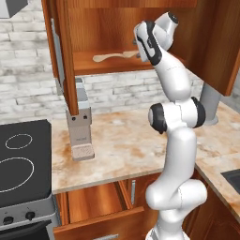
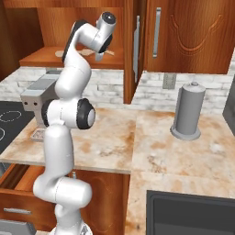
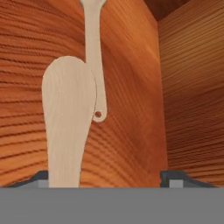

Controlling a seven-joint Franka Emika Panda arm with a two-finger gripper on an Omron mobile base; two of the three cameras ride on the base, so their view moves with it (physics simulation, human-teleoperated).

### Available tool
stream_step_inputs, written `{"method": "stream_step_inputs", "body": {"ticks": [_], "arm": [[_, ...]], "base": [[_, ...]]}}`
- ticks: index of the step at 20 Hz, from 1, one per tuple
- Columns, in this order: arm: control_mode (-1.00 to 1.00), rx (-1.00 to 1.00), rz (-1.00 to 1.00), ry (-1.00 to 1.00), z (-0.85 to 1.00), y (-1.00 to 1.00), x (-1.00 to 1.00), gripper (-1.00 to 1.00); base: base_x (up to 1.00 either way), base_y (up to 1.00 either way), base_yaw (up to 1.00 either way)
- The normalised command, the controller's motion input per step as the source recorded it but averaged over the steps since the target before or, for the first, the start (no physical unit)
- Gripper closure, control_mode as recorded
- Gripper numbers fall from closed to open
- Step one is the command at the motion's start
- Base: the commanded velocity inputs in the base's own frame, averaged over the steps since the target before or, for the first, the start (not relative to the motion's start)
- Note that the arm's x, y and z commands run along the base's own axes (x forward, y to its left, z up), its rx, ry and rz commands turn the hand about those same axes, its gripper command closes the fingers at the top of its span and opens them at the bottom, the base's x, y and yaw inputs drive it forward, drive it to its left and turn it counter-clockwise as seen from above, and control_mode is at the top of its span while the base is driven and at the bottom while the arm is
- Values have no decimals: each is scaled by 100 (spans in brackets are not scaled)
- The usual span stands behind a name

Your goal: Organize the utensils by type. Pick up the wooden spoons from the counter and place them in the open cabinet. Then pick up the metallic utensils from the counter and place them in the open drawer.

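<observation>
Left base view: cam behind arm (image 1: 176, 140), to its left, looking fwd and down from mid range; arm rises at 5 o'clock, open cabinet (image 1: 117, 63) at 12. Right base view: cam behind arm, to its right, same aim, arm at 7 o'clock, cabinet at 11. Both share counter (image 1: 122, 145), cabinet shelf, arm. Hand view: cam on hand, v. close, facing along cabinet shelf; wooden spoons (image 3: 68, 122) run from 6 to 12 o'clock.
</observation>
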Motion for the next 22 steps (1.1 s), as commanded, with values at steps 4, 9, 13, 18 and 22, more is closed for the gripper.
{"method": "stream_step_inputs", "body": {"ticks": [4, 9, 13, 18, 22], "arm": [[-100, 0, 1, 0, -20, 0, -2, -100], [-100, 0, 0, 2, -27, 1, -14, -100], [-100, 0, 0, 1, -34, 1, -10, -100], [-100, 0, 0, 0, -36, 0, -13, -100], [-100, -1, 0, 0, -43, 0, -14, -100]], "base": [[0, 0, 0], [0, 0, 0], [0, 0, 0], [0, 0, 0], [0, 0, 0]]}}
